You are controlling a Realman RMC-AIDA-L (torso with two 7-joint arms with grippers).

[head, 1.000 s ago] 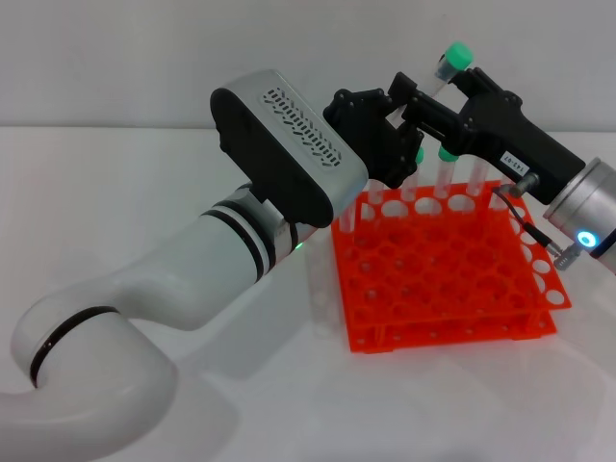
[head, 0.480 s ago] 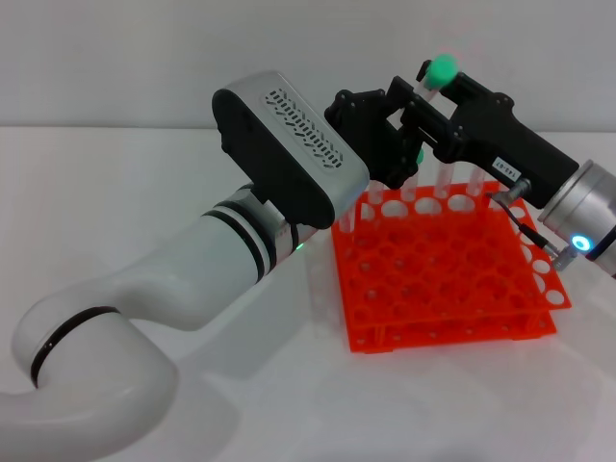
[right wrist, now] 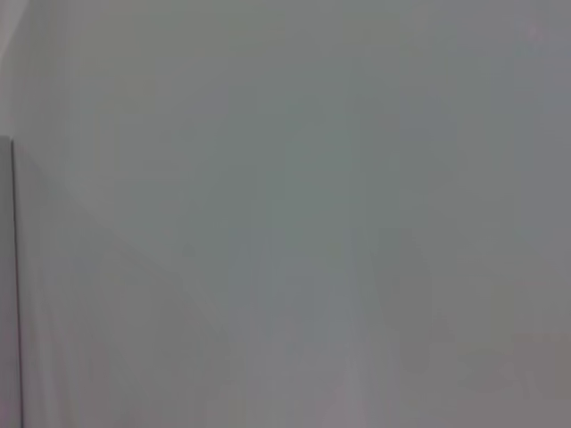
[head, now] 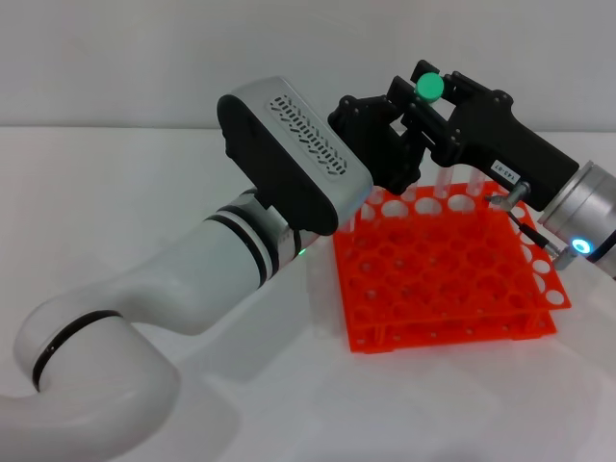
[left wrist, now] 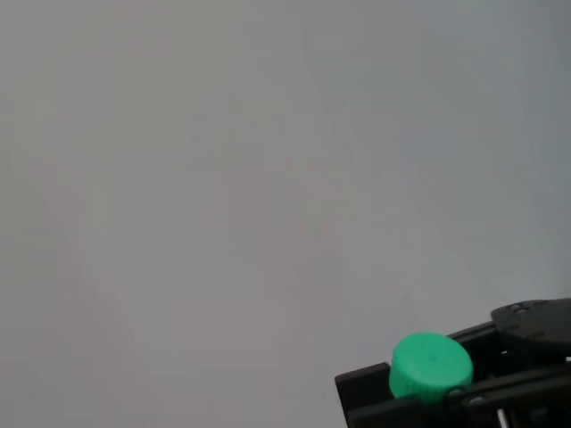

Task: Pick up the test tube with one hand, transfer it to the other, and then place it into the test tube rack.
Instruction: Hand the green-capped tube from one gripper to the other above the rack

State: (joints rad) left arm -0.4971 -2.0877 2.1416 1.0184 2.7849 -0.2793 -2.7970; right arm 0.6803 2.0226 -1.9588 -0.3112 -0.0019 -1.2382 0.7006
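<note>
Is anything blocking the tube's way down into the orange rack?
Partly: the test tube, in the left gripper, hangs above the test tube rack back row, where other tubes stand and the right gripper crowds alongside.

The left arm point(head: 192, 279) has a glossy, smooth white shell with black bands. The test tube rack point(head: 443, 274) looks like bright orange plastic; the test tube point(head: 430, 91) has a matt green cap. The right wrist point(head: 585, 217) is brushed silver metal.
</note>
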